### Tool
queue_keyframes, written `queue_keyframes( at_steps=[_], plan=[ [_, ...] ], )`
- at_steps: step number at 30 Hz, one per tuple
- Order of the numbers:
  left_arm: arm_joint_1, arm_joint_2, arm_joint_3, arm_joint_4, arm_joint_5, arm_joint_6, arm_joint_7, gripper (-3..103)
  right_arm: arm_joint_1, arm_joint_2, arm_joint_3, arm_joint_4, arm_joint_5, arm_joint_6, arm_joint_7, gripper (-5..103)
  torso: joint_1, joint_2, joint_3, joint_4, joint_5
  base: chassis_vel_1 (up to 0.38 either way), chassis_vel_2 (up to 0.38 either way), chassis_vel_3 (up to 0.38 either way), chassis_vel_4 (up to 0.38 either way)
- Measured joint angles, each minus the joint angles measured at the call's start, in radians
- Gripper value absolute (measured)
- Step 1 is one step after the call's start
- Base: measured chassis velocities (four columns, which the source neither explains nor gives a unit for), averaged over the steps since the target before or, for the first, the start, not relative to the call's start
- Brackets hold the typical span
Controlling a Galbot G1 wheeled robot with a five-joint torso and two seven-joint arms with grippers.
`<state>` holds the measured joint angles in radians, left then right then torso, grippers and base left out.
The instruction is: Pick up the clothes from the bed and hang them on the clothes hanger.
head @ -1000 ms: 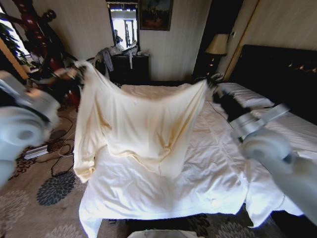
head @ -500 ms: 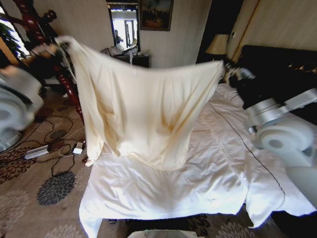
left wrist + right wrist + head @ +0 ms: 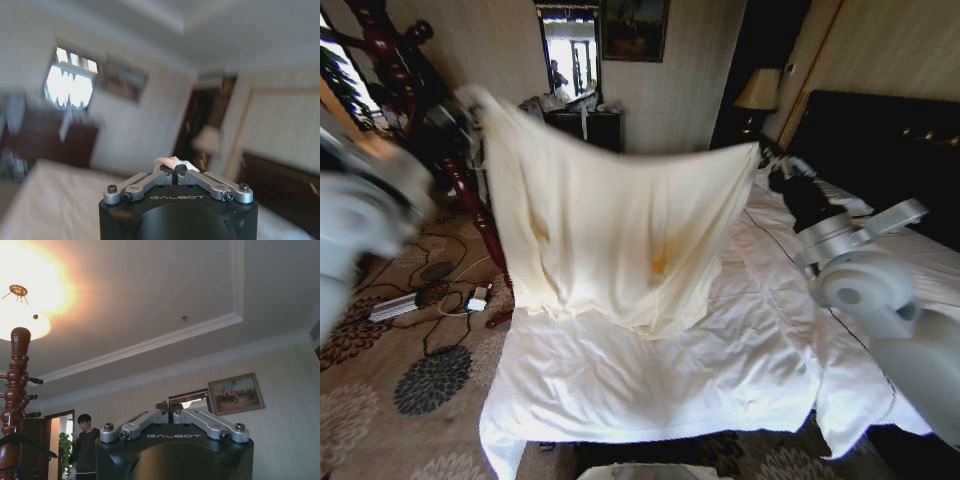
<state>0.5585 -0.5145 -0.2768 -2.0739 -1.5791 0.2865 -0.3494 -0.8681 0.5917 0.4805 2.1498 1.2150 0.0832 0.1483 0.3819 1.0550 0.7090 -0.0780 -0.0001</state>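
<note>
Carry step: clothes (image 3: 610, 230) off the bed (image 3: 650, 370), spread in the air betw. both arms, hem hanging just above the duvet. L gripper (image 3: 470, 105) pinches the top corner by the coat stand (image 3: 395, 55); wrist view shows jaws together w/ a scrap of pale cloth at the tips. R gripper (image 3: 770, 160) holds the other corner, jaws together. Hanger (image 3: 25, 442) hangs on the stand. Next, prob.: lay the cloth down on the bed, L gripper letting go of its corner.

The clothes (image 3: 610, 230) hang spread between the two grippers — left gripper (image 3: 470, 105) at the upper left corner, right gripper (image 3: 767, 158) at the right — above the bed (image 3: 650, 380). A coat stand (image 3: 395, 60) stands left, behind them.
</note>
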Motion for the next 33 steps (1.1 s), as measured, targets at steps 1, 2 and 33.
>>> queue_keyframes(
  at_steps=[1, 2, 33],
  plan=[
    [0.029, -0.015, 0.024, -0.017, 0.009, 0.016, -0.017, 0, -0.001, 0.004, -0.002, -0.003, -0.002, 0.000, -0.002, 0, 0.000, 0.000, 0.000, -0.0003, 0.0001, 0.000, 0.000, 0.000, 0.000],
    [0.049, -0.025, 0.039, -0.029, 0.019, 0.032, -0.033, 0, -0.001, 0.005, -0.003, -0.006, -0.003, 0.001, -0.004, 0, 0.000, 0.000, 0.000, -0.0001, 0.0002, 0.000, 0.000, 0.000, 0.000],
    [0.329, 0.032, -0.097, -0.015, 0.110, 0.451, -0.476, 76, -0.053, -0.120, -0.020, 0.155, 0.101, -0.131, 0.100, 0, 0.000, 0.000, 0.000, 0.0003, -0.0001, 0.000, 0.000, 0.000, 0.000]
  ],
)
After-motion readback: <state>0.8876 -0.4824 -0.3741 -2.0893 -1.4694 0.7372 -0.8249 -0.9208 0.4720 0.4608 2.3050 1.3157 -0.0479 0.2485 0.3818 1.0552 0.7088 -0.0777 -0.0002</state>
